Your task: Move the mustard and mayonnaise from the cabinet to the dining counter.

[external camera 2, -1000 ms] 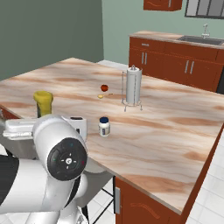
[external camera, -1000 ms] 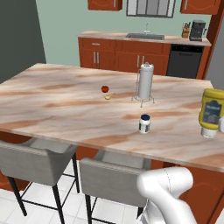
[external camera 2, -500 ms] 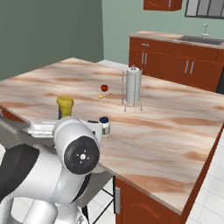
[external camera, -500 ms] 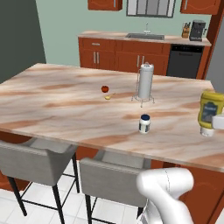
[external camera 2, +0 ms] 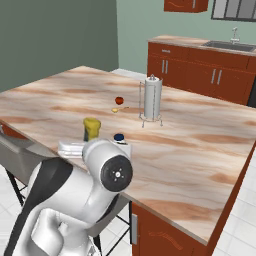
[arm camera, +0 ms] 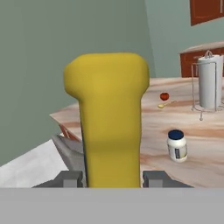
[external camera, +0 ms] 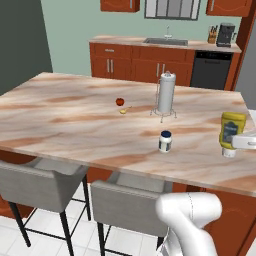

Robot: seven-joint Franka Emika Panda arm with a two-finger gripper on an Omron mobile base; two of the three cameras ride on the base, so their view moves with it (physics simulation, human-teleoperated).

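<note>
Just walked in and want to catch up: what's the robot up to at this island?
The gripper is shut on the mustard, holding it upside down, cap well above the dining counter near its right edge. The mayonnaise already stands on the counter, in front of the paper-towel roll. A small red fruit and a yellow spoon lie further left.

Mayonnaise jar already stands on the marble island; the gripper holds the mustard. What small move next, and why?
Probably lower the yellow mustard squeeze bottle to the beige marble dining counter, then release: the gripper holds it away from the squat white mayonnaise jar, apparently well above the top.
</note>
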